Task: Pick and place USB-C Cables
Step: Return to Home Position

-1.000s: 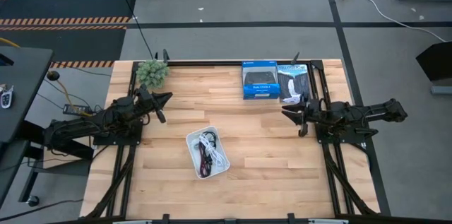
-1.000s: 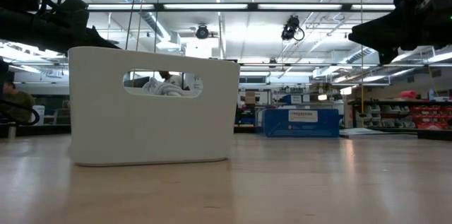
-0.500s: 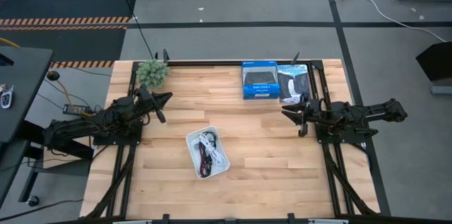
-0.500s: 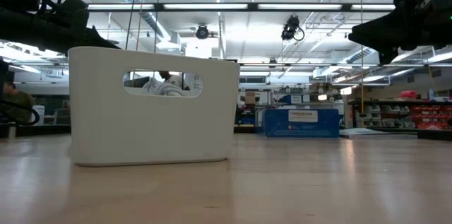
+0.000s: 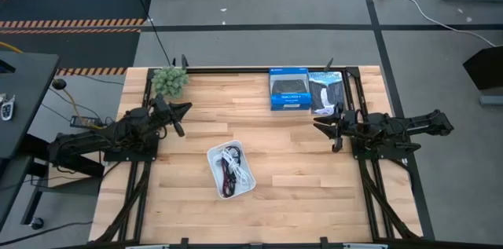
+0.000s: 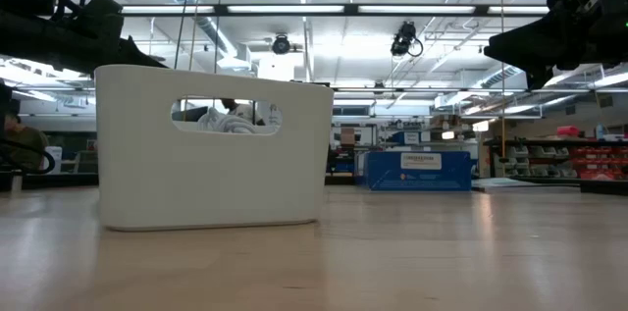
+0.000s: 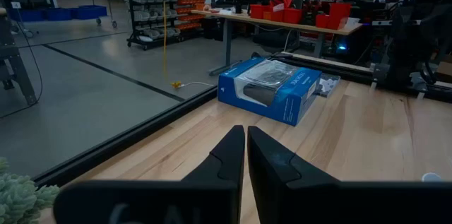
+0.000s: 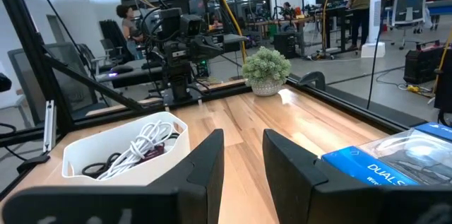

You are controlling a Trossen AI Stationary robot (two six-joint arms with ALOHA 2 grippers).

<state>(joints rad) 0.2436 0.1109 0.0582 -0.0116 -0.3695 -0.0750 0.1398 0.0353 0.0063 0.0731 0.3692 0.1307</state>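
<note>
The three USB-C cable bundles lie in the white tray (image 5: pixel 231 170) at the table's near middle. The white cable (image 8: pixel 145 138) lies on top, the dark red one (image 8: pixel 154 152) beside it, and the black one (image 8: pixel 99 160) toward one end. In the low view the tray (image 6: pixel 211 149) stands close, with white cable (image 6: pixel 221 120) showing through its handle slot. My left gripper (image 5: pixel 187 108) hovers shut above the table's left part, left of and beyond the tray. My right gripper (image 5: pixel 317 126) hovers open over the right part. Neither gripper holds anything.
Two retail boxes (image 5: pixel 288 89) (image 5: pixel 326 92), one blue, lie at the far edge, right of the middle; one box (image 7: pixel 272 90) shows ahead of my left fingers. A small green plant (image 5: pixel 169 80) stands at the far left corner. Bare wood lies between tray and boxes.
</note>
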